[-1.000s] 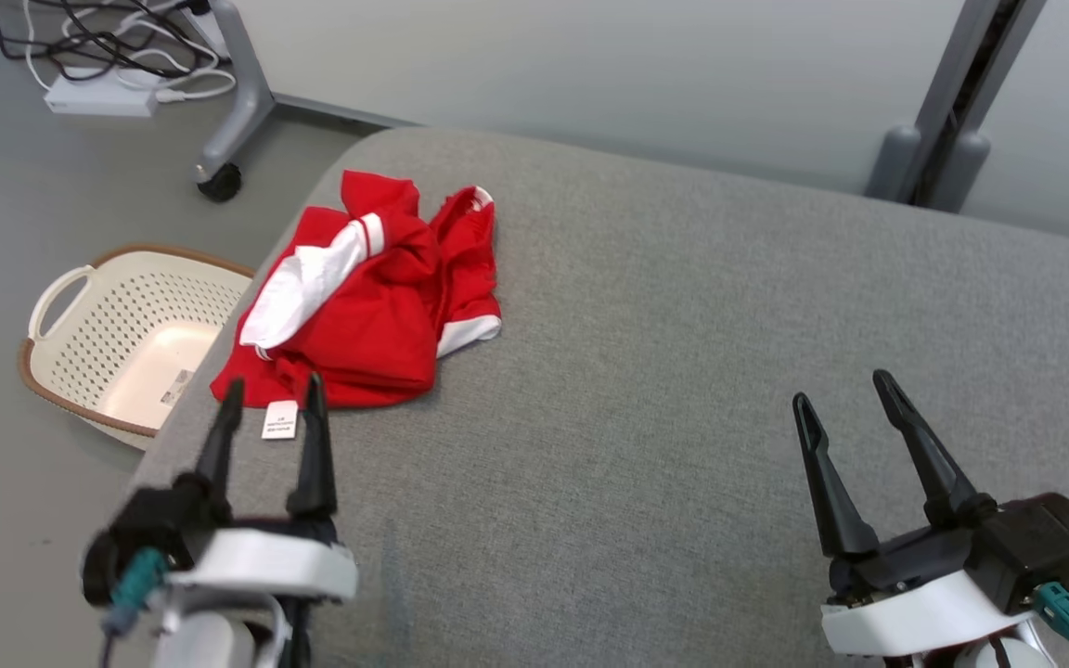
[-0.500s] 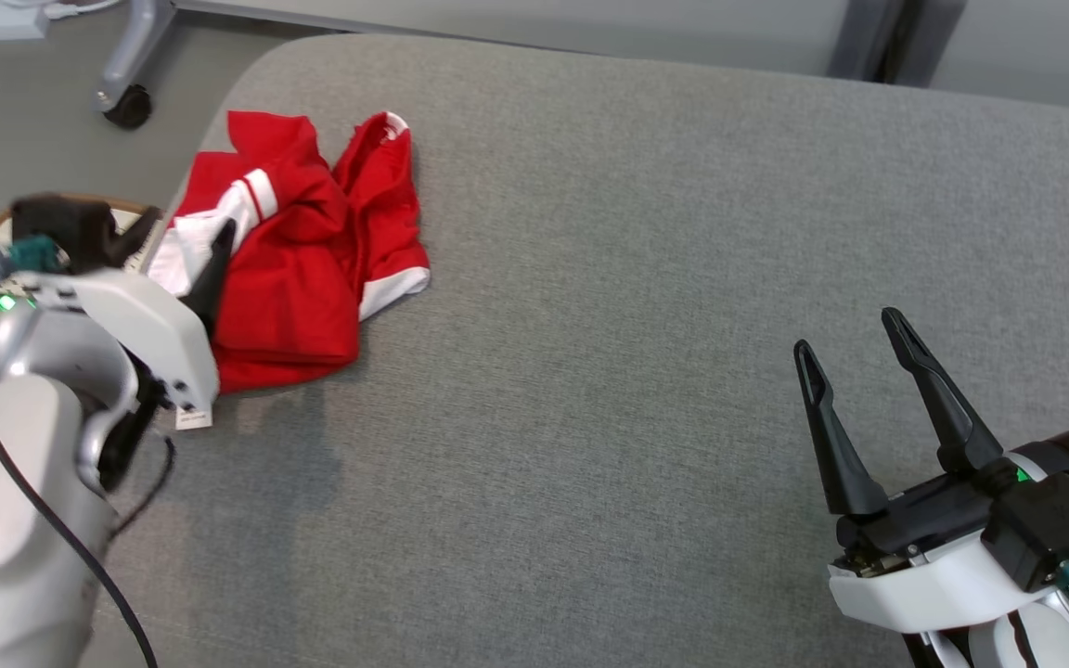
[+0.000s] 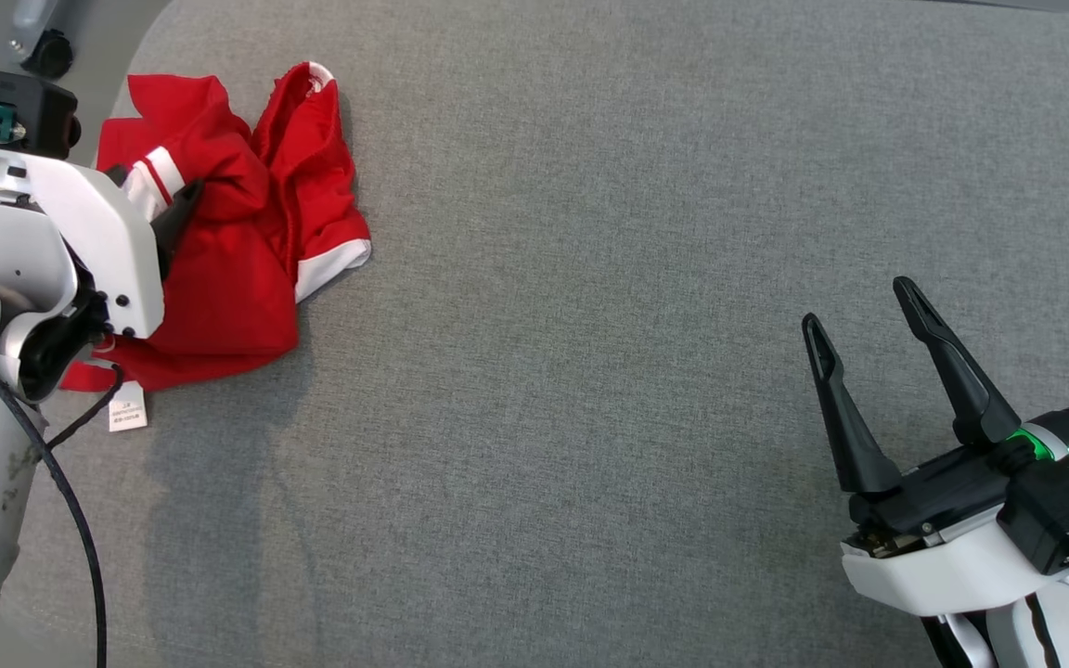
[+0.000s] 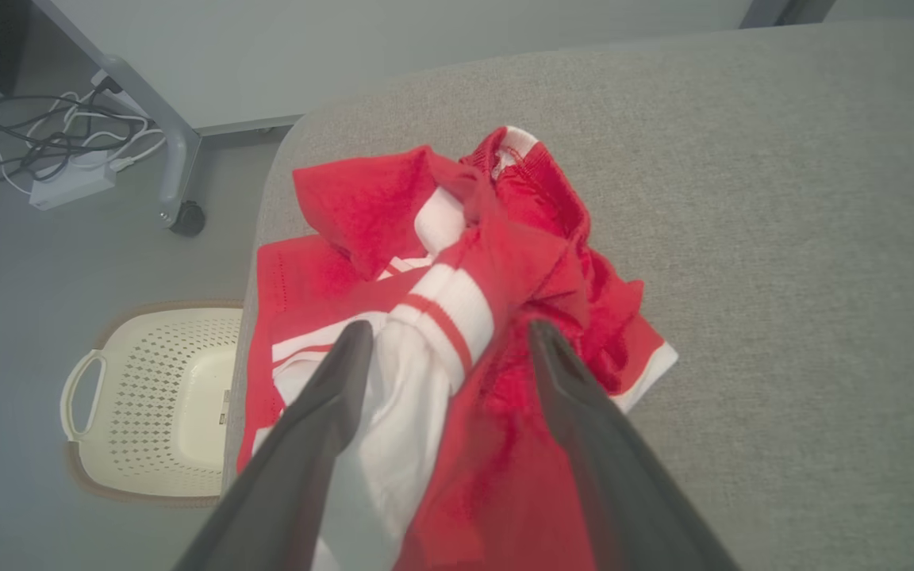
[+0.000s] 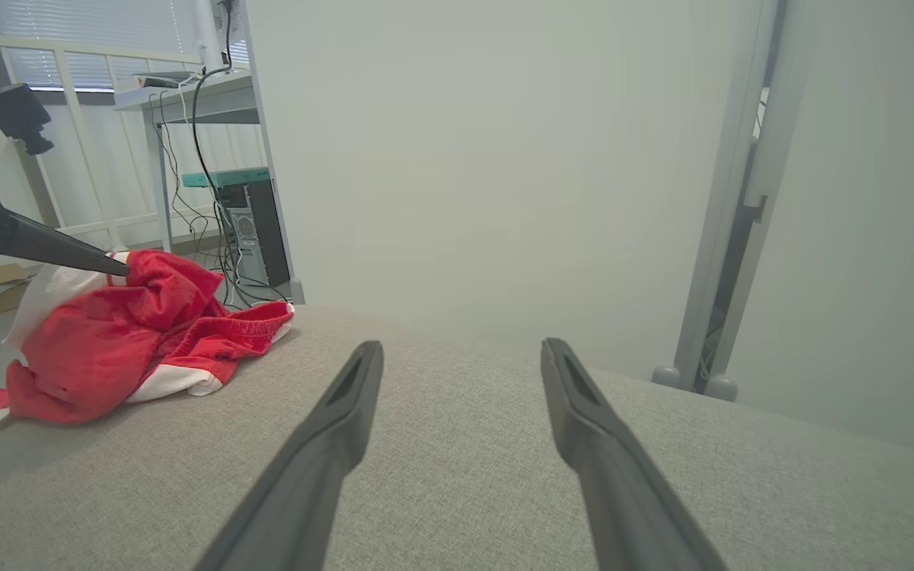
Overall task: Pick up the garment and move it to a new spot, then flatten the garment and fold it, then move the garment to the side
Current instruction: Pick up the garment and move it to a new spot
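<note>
Starting at the left, the left hand (image 4: 449,327) is mostly hidden in the head view behind its own white wrist housing; one dark finger (image 3: 180,206) comes out over the cloth. The left wrist view shows this hand open, its fingers standing on both sides of a raised white-and-red fold. Whether they touch the fold, I cannot tell. The red garment (image 3: 238,278) lies crumpled at the far left corner of the grey counter (image 3: 590,371), and the arm covers its left part. A white label (image 3: 127,408) lies on the counter at the garment's near edge; the small print is too fine to read. On the floor beside that corner stands a cream basket (image 4: 147,404) with a sticker inside, also unreadable. Farther away are a caster wheel (image 4: 187,218) and tangled cables (image 4: 52,143). Well apart to the right, the right hand (image 3: 859,301) is open and empty above bare counter, its wrist cut off by the frame.
</note>
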{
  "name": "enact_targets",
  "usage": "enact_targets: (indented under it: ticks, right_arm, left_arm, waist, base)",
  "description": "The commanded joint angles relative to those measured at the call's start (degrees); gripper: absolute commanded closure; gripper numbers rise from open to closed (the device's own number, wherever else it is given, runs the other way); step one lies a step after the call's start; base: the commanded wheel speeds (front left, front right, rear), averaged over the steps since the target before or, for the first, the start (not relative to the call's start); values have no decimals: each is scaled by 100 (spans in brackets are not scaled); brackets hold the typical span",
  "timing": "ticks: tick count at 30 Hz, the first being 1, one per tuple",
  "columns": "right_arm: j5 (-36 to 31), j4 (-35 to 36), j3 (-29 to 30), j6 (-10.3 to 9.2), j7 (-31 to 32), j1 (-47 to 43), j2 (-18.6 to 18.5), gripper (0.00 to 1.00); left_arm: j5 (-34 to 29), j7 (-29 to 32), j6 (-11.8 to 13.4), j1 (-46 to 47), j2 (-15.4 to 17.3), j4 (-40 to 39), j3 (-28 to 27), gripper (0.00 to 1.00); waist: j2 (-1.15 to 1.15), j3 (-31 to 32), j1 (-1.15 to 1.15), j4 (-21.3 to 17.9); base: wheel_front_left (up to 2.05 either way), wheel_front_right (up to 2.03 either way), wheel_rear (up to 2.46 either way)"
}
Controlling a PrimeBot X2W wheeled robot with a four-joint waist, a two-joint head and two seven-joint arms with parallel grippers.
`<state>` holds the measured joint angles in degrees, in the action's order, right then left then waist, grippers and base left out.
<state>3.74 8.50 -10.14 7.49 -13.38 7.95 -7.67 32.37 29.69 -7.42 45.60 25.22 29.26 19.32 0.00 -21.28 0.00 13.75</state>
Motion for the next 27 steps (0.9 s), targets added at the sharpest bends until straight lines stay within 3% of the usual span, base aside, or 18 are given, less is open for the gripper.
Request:
enact_targets:
  ticks: [1,6,7,9,16,27]
  right_arm:
    - [14,28,2,0,13,77,-44,0]
    - [7,29,-16,0,19,116,-50,0]
    - [9,22,-19,0,19,128,-50,0]
    - [13,6,-21,0,14,159,-46,0]
    - [14,-94,-5,0,-20,112,-10,0]
    - [23,-300,11,0,-58,-31,115,0]
  left_arm:
    - [50,37,-3,105,46,57,24,0]
    - [124,65,-4,254,4,333,89,0]
    - [127,55,-4,272,-9,382,99,26]
    - [100,58,-4,322,-1,444,158,100]
    - [151,-217,-4,361,-19,578,187,100]
    - [320,-1334,200,197,-122,403,-235,100]
  waist:
    - [0,-33,0,-9]
    - [0,-101,0,-23]
    - [0,-108,0,-26]
    - [0,-108,0,-31]
    - [0,7,0,-7]
    - [0,517,0,42]
  base:
    - [0,0,0]
    - [0,0,0]
    - [0,0,0]
    - [0,0,0]
    - [0,0,0]
    - [0,0,0]
